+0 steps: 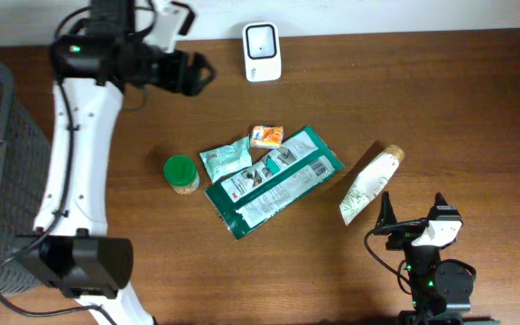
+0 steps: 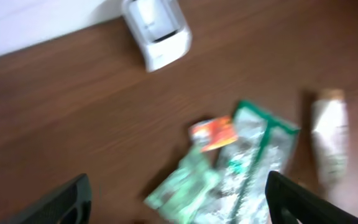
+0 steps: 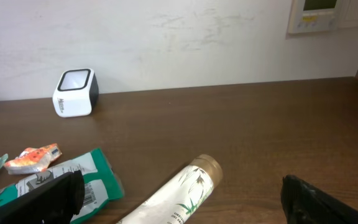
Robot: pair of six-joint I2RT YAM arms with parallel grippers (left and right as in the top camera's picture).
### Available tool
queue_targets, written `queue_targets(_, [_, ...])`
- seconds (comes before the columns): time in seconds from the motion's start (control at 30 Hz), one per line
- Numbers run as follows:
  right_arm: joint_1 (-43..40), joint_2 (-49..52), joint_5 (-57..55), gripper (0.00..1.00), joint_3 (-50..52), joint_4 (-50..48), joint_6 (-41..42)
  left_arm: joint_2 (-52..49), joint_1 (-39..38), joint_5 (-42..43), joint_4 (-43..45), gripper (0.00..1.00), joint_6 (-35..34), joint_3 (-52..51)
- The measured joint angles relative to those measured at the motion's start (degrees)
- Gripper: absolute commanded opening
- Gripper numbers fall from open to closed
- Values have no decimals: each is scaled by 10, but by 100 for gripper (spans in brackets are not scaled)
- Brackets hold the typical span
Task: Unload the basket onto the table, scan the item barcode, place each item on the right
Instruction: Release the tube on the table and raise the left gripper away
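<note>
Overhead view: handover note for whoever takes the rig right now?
Left gripper: fingers open, empty, above the table, left of the scanner.
Right gripper: open, empty, beside the white tube.
Lying on the table: green-lid jar, teal packet, orange packet, large green package, the tube.
Done: cannot tell if anything is scanned.
Left: pick an item and show its barcode to the scanner.
</note>
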State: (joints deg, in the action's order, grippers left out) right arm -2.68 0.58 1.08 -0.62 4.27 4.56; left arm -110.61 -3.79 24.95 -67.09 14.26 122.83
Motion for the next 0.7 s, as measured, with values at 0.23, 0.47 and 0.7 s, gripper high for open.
queue_targets(0.23, [0, 0, 0, 98, 0, 0, 0, -1, 58, -36, -15, 99, 63, 0])
queue_targets(0.47, [0, 0, 0, 98, 0, 0, 0, -1, 61, -66, -17, 99, 75, 0])
queue_targets(0.7, [0, 0, 5, 99, 0, 0, 0, -1, 61, -78, -14, 99, 75, 0])
